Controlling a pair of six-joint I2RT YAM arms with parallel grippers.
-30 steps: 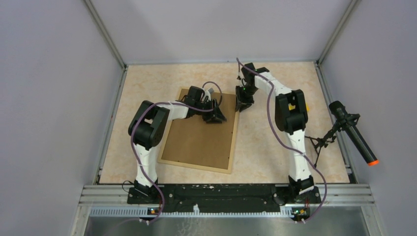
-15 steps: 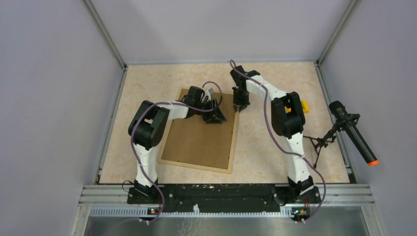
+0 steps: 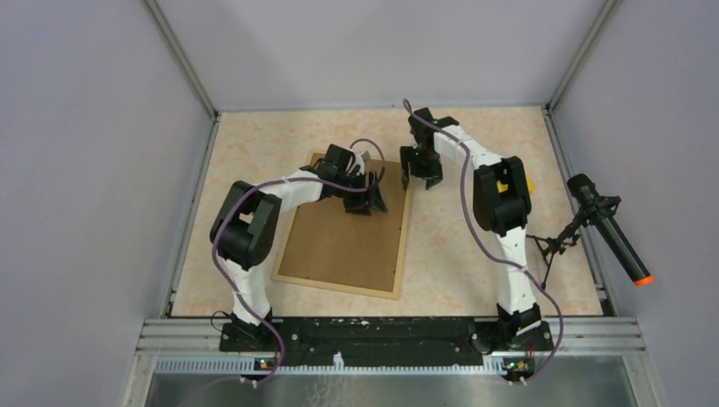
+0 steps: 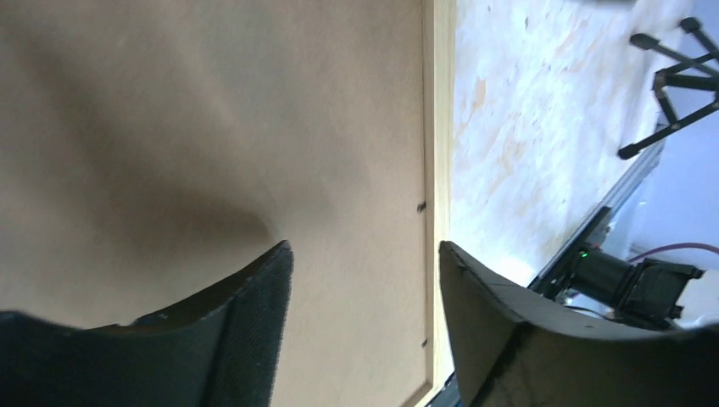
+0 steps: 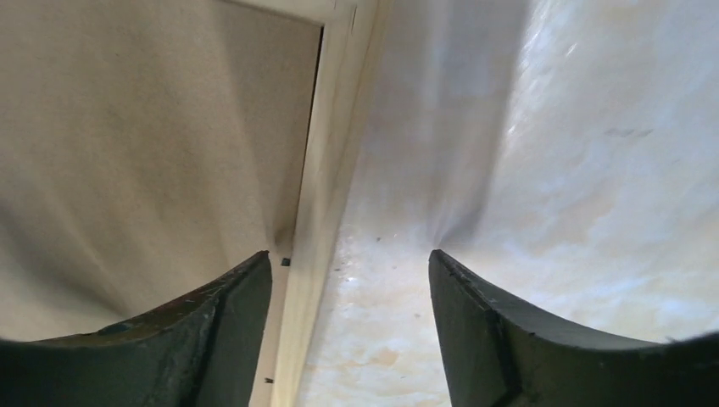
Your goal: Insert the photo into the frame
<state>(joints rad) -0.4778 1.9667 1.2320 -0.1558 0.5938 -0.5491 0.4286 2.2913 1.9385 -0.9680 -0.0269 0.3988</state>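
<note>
Frame [image 3: 343, 242] lies flat on the desk [image 3: 475, 246], brown board back up, light wood rail showing around the edge. It sits at roughly 9 o'clock of desk centre, its long axis leaning slightly toward 1 o'clock. Print is hidden in all three views.

Left hand [image 3: 366, 197]: over the backing board near the frame's 1 o'clock corner. In the wrist view the fingers [image 4: 246, 339] are spread with nothing between them. Below the gap are brown board and the wood rail, and a small dark tab [image 4: 421, 206] sits where board meets rail. Contact with the board cannot be judged.

Right hand [image 3: 421, 175]: at the frame's 2 o'clock side, just beside that same corner. Its fingers [image 5: 229, 331] are also spread and hold nothing. In the wrist view the wood rail runs up through the gap, with one finger over the board and the other over bare desk. Whether the tips touch anything cannot be told.

The two hands are near each other but apart.

Microphone [image 3: 609, 229] on its stand is at the desk's 3 o'clock edge, well apart from the frame.
</note>
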